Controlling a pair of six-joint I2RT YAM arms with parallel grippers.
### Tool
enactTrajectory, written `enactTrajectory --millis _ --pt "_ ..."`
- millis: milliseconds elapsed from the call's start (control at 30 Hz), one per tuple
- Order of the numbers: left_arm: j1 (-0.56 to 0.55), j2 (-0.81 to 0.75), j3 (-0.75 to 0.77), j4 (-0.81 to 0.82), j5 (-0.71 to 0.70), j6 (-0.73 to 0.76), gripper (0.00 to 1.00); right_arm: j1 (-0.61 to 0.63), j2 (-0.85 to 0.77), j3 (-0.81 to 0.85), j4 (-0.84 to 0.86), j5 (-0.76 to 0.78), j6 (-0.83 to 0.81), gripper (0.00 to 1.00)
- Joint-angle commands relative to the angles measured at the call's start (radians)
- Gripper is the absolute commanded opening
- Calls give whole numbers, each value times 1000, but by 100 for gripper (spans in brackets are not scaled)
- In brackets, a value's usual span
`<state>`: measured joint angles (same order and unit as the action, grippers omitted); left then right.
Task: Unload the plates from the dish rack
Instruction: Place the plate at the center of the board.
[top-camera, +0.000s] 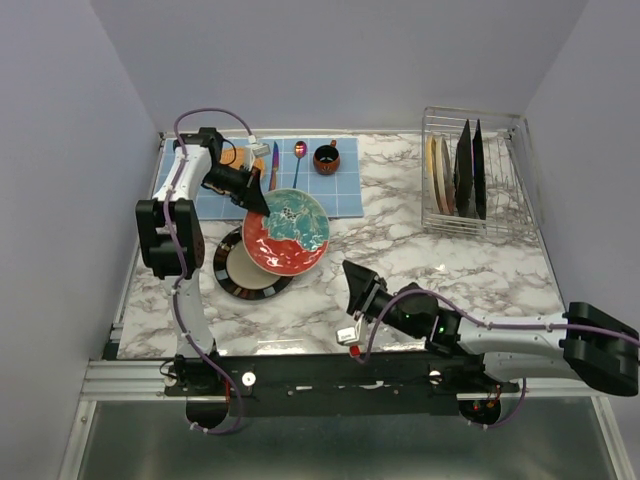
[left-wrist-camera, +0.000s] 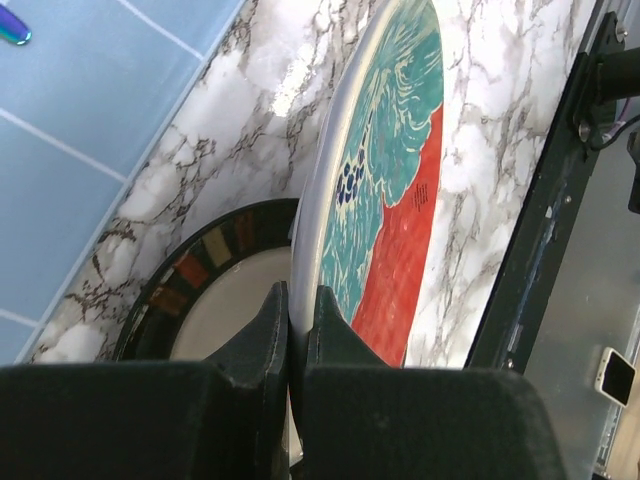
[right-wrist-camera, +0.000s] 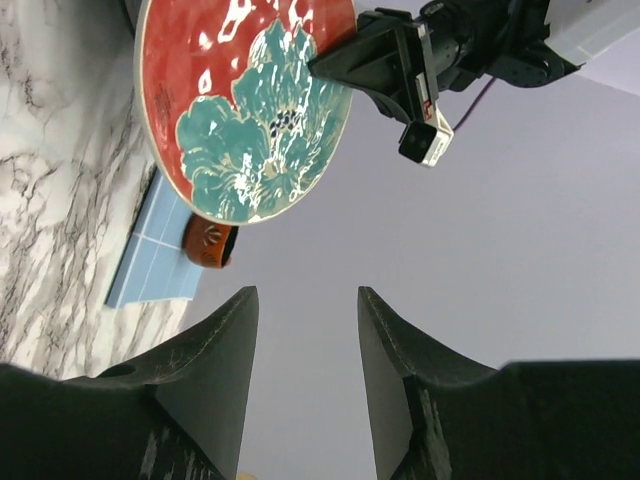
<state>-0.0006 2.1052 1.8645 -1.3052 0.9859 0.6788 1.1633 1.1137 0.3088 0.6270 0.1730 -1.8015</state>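
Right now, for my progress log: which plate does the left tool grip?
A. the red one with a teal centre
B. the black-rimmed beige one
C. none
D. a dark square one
A: the left tool pinches the rim of the red plate, while the black-rimmed plate lies flat beneath it.

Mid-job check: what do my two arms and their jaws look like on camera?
Both the left arm and the right arm have white links between bulky black joint housings, with a thin purple cable looping along each. The jaws are matte black, wedge-shaped plastic. A small green light glows near the right wrist.
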Motion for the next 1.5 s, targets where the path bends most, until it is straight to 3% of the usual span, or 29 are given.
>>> enactTrajectory --millis 0,433,1467 --pt "47 -11 -13 -216 82 4 0 4 -25 -33 36 20 8 52" --pt "148 -30 -123 -216 51 87 0 3 -54 -74 42 19 -9 50" --pt "225 -4 -266 -215 -3 203 0 4 -45 -83 42 -1 -27 48"
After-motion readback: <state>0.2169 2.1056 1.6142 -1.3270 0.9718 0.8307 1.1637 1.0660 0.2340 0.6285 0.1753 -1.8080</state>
